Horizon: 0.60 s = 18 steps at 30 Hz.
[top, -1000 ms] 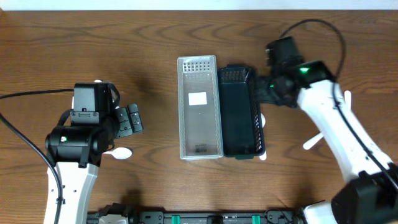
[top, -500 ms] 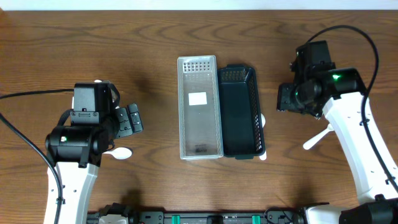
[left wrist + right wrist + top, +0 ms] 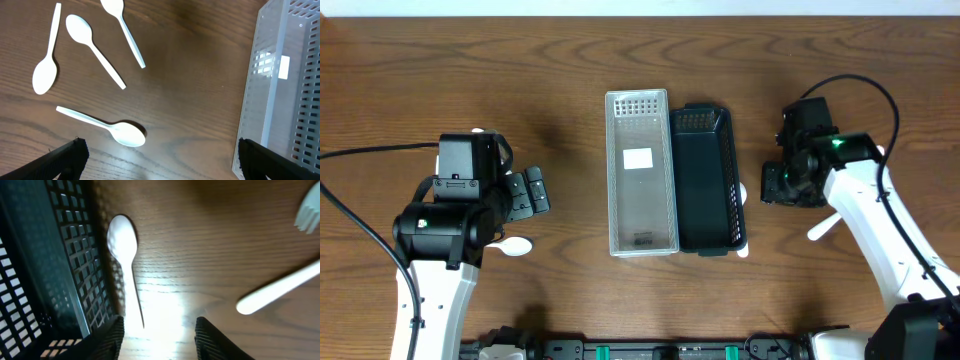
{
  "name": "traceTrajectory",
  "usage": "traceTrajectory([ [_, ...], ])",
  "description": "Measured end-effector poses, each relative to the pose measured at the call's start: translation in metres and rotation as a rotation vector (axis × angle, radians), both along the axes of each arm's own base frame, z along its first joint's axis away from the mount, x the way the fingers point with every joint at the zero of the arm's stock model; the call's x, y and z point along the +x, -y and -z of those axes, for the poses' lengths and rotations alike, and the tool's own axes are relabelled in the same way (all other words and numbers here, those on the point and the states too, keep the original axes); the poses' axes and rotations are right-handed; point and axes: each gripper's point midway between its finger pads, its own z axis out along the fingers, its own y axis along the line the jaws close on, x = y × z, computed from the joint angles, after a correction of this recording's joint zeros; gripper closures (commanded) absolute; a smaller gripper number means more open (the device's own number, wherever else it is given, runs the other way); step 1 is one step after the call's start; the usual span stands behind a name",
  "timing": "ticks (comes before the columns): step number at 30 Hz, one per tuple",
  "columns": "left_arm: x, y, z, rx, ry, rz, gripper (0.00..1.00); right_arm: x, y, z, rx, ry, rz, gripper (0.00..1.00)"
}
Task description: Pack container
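The clear container (image 3: pixel 640 205) and the black basket (image 3: pixel 705 195) sit side by side at the centre of the table (image 3: pixel 570 70). Both look empty, so I judge the packing barely begun. My right gripper (image 3: pixel 157 342) hangs with its fingers partly spread, straddling the handle end of a white spoon (image 3: pixel 124 250) that lies just beside the basket's wall, and pinches nothing. Another white handle (image 3: pixel 275 292) lies near. My left gripper (image 3: pixel 162 160) is spread wide and empty, with four more spoons (image 3: pixel 95 50) on the wood before it, all unpacked.
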Motion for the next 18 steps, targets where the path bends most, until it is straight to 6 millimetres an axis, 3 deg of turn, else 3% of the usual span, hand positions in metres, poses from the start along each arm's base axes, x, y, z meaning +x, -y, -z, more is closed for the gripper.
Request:
traceTrajectory([
  [5,0.000,0.000,0.000,0.000,0.000,0.000,0.02,-0.004,-0.004,0.015,0.022,-0.013,-0.005,0.63],
  [10,0.000,0.000,0.000,0.000,0.000,0.000,0.02,-0.012,-0.005,0.030,0.036,-0.032,-0.015,0.80],
  [18,0.000,0.000,0.000,0.000,0.000,0.000,0.02,-0.008,-0.017,0.033,0.092,-0.010,-0.032,0.84],
])
